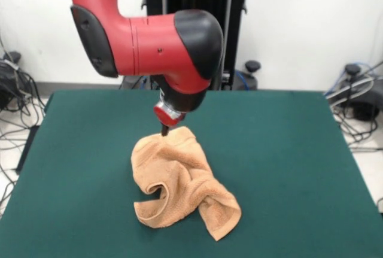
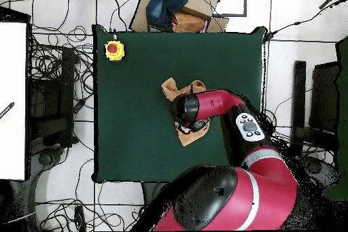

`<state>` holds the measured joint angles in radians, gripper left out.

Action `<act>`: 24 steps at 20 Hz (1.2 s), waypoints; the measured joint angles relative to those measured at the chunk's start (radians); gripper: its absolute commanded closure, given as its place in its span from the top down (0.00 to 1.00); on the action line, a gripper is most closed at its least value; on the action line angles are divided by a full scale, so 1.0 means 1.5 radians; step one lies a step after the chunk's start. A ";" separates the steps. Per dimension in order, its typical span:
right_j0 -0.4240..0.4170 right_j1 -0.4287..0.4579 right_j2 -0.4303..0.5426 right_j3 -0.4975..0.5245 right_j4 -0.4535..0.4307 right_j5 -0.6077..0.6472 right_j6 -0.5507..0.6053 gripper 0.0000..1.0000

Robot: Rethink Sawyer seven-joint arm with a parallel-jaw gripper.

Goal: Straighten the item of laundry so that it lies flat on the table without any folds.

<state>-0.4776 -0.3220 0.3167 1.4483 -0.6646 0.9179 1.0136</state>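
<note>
Towel [image 1: 182,180] is seen crumpled at centre of table [image 1: 287,150]; gripper [image 1: 164,131] is hovering above its upper edge, finger state indeterminable.

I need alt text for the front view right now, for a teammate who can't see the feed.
A crumpled peach-orange towel lies bunched and folded near the middle of a green table, with the pincer of a red and black robot arm reaching down towards the heap's far top edge. Cables lie on the floor at both sides.
</note>
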 measured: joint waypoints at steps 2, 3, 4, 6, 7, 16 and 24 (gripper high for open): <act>0.000 -0.013 0.002 0.000 0.002 0.012 0.000 1.00; 0.000 -0.019 0.003 0.000 0.003 0.017 0.000 1.00; 0.000 -0.023 0.005 0.000 0.003 0.018 0.000 1.00; 0.000 -0.026 0.008 0.000 0.003 0.018 0.000 1.00; -0.001 -0.028 0.013 0.000 0.003 0.018 0.000 1.00; -0.002 -0.012 0.014 0.000 0.003 0.003 0.000 1.00; -0.006 0.020 0.014 0.000 -0.002 -0.054 0.000 1.00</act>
<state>-0.4871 -0.2926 0.3374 1.4481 -0.6669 0.8372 1.0136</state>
